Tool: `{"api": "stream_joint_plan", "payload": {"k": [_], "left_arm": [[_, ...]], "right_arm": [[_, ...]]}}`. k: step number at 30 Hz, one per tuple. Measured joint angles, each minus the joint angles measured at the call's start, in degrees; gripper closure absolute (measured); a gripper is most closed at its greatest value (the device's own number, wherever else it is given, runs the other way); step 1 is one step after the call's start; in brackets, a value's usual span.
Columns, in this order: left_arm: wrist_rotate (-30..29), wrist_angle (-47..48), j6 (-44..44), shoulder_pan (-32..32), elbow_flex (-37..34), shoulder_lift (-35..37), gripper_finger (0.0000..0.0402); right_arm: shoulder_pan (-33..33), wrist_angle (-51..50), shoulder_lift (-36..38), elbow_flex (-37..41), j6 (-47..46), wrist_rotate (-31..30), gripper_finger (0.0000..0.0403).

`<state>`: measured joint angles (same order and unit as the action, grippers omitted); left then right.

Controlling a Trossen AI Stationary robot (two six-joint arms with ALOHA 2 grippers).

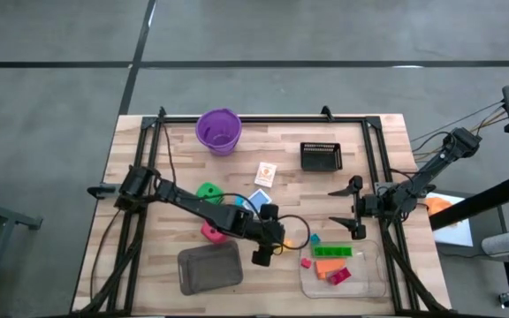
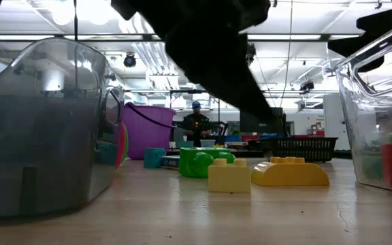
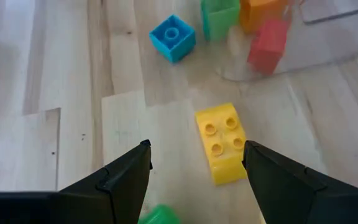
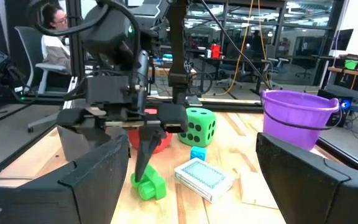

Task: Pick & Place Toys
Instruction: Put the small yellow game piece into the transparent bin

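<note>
Left claw (image 3: 194, 165) partly open, grasping nothing, hovers w/ small yellow plastic brick (image 3: 221, 142) on wooden table (image 3: 73, 74) btwn its fingers, untouched.

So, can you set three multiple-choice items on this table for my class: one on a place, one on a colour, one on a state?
1. Which brick lies between the left gripper's fingers?
A. blue
B. yellow
C. red

2. What colour is the cup?
A. orange
B. white
C. purple

3. How is the right gripper?
A. open, holding nothing
B. shut on a brick
C. shut on a card

Answers:
1 B: the left wrist view shows the yellow brick in the gap of the left gripper.
2 C: the cup is purple in the high view.
3 A: the right gripper has its fingers wide apart with nothing gripped.
</note>
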<state>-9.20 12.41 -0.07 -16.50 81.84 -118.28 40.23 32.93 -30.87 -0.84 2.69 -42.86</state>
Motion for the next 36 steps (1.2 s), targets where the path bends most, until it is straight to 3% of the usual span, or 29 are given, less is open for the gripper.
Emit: {"api": "stream_joint_plan", "payload": {"k": [7,19,23,30,36], "left_arm": [[-6.76,-3.64,1.09,0.01,0.0,0.0,0.0146],[-3.35,-3.88,-1.3,-0.01,-0.5,0.0,0.0144],[1.24,-5.56,-1.32,-0.05,-0.47,-0.24,0.0113],[4.3,-7.32,-1.61,-0.05,-0.42,-0.98,0.0012],[4.32,-7.11,-1.69,-0.01,0.2,-0.98,0.0023]], "right_arm": [[-0.01,-0.01,-0.02,0.0,-0.14,0.01,0.0057],[0.0,-0.39,-0.02,0.0,-0.38,0.01,0.0057],[0.0,-0.44,-0.11,0.0,-0.38,-0.06,0.0057],[0.0,-0.44,-0.11,0.0,-0.52,-0.32,0.0057],[-0.02,-0.44,-0.13,0.0,-0.56,-1.07,0.0057]]}}
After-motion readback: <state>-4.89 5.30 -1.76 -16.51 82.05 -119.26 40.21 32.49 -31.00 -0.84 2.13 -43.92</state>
